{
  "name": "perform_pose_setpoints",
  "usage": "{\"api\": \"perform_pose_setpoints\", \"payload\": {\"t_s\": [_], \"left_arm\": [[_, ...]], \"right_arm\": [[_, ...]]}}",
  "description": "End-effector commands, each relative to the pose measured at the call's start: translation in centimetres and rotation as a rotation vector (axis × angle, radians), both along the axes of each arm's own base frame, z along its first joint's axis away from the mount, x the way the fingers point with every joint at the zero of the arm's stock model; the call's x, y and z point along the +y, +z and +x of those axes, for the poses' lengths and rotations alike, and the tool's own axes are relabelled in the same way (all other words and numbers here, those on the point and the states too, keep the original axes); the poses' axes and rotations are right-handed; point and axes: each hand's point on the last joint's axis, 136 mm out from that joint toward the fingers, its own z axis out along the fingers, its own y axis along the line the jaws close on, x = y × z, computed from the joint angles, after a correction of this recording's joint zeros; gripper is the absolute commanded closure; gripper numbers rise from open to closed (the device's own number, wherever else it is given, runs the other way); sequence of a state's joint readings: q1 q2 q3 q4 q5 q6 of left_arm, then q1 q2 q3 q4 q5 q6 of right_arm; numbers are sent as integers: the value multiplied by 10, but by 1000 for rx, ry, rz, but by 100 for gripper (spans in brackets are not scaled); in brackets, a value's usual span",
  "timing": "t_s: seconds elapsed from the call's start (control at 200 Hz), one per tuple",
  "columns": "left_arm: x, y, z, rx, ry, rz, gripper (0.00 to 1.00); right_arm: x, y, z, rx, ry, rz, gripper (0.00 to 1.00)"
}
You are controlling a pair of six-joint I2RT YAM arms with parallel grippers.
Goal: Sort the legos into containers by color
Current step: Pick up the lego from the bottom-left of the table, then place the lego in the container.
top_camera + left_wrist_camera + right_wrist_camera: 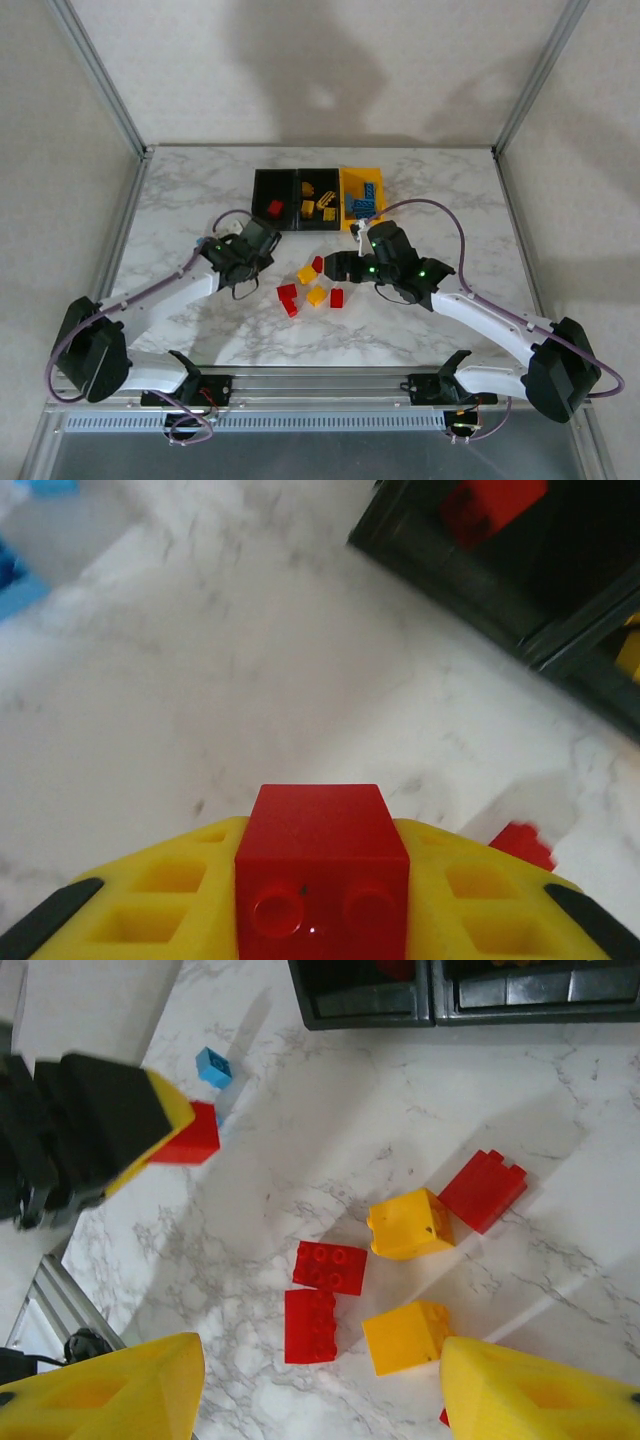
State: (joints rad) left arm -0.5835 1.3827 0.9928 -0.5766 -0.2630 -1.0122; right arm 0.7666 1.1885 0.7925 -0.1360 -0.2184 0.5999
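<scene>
Red shows first in the left wrist view. A small red studded plastic brick point(320, 850) is pinched between the yellow fingers point(170, 905) of the left gripper point(322, 910), with its two studs facing the camera. A small dark mark between the studs is too blurred to read. A corner of the left black bin point(420, 550) sits at the upper right, with one red brick point(490, 505) inside it.

The right wrist view shows that same grip from the side. The jaws are clenched on one end of the brick, and its other end sticks out over the white marble-patterned table point(420, 1090). A tiny light-blue plastic brick point(213, 1066) lies on the table just beyond it.

Nearer that camera, the right gripper point(322, 1390) has its own yellow fingers spread wide with nothing between them. It hangs over the loose legos, which are four red bricks point(329, 1267) and two yellow bricks point(409, 1223) lying close together.

The top view adds the full layout. The three joined containers stand in a row at the far side. Beside the left black bin, the middle black bin point(328, 178) holds yellow pieces point(308, 207). The yellow-orange bin point(348, 178) on the right holds blue pieces point(363, 197). The loose cluster lies between the two grippers, on the near side of the bins, and the left gripper sits just in front of the left black bin.
</scene>
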Motion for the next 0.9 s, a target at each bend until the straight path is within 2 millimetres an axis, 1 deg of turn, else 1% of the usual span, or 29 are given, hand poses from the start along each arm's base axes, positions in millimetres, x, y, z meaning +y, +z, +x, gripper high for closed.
{"api": "perform_pose_setpoints", "payload": {"t_s": [0.0,0.065,0.14,0.2,0.21,0.255,0.446,0.576,0.646,0.821,0.896], "left_arm": [[3,15,38,-56,-22,34,68],[0,19,57,-65,-24,38,68],[-5,18,79,-63,-37,57,66],[-12,14,97,-45,-68,58,64],[-13,15,101,-48,-69,57,64],[-13,9,113,-26,-68,80,64],[-18,-1,158,-13,-62,99,65],[-17,-9,183,-8,-50,112,64],[-20,-13,195,-5,-52,107,64],[-26,-29,217,18,-57,126,63],[-28,-36,223,26,-58,133,63]], "right_arm": [[8,9,5,-11,-8,44,37],[8,8,6,-5,-14,42,37],[7,6,7,3,-28,36,37],[5,4,6,6,-35,35,37],[4,4,6,8,-38,35,37],[2,2,5,11,-46,31,37],[-5,-1,3,24,-76,25,37],[-9,-2,3,25,-88,16,37],[-10,-3,3,25,-94,5,37],[-13,-5,6,27,-108,-22,37],[-15,-4,7,20,-123,-26,37]]}}
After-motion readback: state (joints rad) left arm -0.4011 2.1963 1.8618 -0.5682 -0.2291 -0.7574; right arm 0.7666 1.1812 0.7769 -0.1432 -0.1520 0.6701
